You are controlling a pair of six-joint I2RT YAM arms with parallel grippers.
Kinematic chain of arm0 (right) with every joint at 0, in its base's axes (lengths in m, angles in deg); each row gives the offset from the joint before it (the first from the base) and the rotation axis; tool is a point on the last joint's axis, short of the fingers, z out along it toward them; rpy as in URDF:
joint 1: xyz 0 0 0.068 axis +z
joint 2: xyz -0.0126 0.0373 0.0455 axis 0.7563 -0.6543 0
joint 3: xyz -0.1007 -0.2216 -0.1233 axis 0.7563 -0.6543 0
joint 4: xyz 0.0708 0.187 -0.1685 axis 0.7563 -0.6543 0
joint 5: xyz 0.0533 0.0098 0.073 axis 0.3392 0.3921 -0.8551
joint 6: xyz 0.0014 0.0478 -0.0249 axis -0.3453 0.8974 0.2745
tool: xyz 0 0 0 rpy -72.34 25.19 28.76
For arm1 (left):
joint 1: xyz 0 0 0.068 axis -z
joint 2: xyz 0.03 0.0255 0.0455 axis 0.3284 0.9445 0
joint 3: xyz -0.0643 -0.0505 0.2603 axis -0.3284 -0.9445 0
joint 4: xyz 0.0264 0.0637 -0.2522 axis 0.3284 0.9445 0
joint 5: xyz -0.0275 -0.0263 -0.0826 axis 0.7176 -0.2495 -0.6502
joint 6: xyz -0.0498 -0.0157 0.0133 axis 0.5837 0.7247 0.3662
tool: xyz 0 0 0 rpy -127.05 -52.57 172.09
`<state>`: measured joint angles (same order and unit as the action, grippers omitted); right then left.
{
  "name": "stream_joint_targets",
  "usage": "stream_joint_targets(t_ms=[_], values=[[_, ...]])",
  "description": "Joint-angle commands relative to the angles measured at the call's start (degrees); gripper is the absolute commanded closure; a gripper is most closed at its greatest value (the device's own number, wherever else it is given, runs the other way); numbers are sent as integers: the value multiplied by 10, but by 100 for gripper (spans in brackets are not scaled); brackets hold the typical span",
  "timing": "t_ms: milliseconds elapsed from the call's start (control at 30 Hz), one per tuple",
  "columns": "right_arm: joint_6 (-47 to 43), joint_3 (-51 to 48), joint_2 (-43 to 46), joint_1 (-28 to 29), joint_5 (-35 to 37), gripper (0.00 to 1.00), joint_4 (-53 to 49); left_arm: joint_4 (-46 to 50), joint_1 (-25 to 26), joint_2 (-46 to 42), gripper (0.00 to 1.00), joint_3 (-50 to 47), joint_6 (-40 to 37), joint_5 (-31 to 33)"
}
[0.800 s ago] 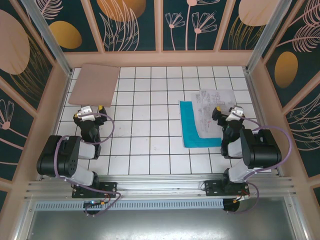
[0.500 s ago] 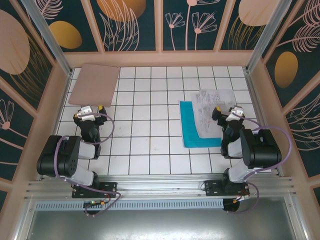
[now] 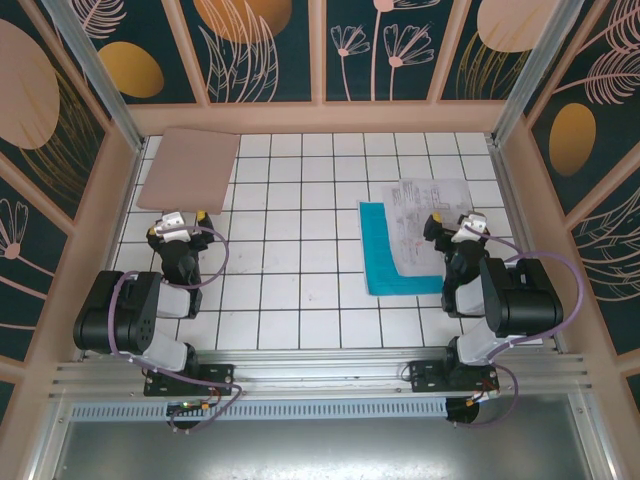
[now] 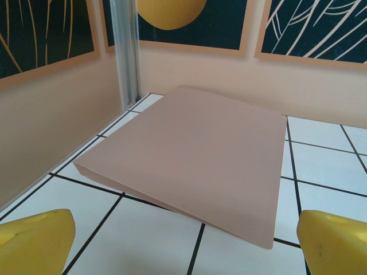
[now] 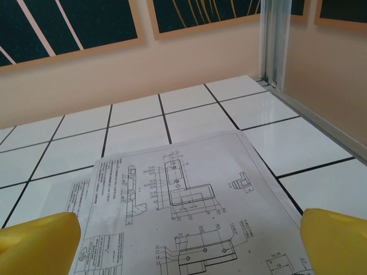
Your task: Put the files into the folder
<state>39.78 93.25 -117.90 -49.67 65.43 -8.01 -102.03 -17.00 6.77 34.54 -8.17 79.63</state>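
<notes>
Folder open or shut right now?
Shut: the folder lies flat as one slab, its covers together along the near edge.

The worktop (image 3: pixel 300 300) is white tile with dark grid lines. Peach-framed walls (image 3: pixel 270 50) of dark teal panels, with gold ovals and pale plant outlines, close it left, far and right. Metal posts (image 3: pixel 95 68) stand at the far corners. A metal rail (image 3: pixel 320 375) runs along the near edge.

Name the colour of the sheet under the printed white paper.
Plain teal-blue; the thin teal-blue paper sheet shows best in the top external view.
</notes>
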Motion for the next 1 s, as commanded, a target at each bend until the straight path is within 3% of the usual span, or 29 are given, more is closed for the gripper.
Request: stream_joint_targets(t_ms=[0, 167, 300, 533, 733, 800, 867, 900, 933, 967], values=[[-11, -36, 2, -2, -1, 1, 93, -12, -3, -5, 1, -1, 6, 2], [-13, -89, 8, 4, 13, 1, 196, 6, 7, -46, 1, -7, -1, 24], [-14, -88, 83, 9, 34, 1, 125, 122, 10, -133, 1, 20, 15, 74], [-23, -73, 250, 40, 82, 1, 2, 200, 13, -233, 1, 64, 28, 85], [-20, 88, 402, 92, 117, 1, -275, 291, 19, -291, 1, 134, 30, 92], [13, 188, 412, 112, 117, 1, -413, 320, 26, -302, 1, 167, 13, 93], [102, 316, 394, 104, 56, 1, -637, 370, 31, -307, 1, 212, 41, 126], [149, 356, 383, 96, 35, 1, -712, 444, 31, -304, 1, 252, 117, 163], [262, 385, 370, 86, 49, 1, -799, 604, 30, -295, 1, 318, 239, 178], [294, 385, 363, 52, -27, 1, -805, 733, 30, -280, 1, 386, 272, 154]])
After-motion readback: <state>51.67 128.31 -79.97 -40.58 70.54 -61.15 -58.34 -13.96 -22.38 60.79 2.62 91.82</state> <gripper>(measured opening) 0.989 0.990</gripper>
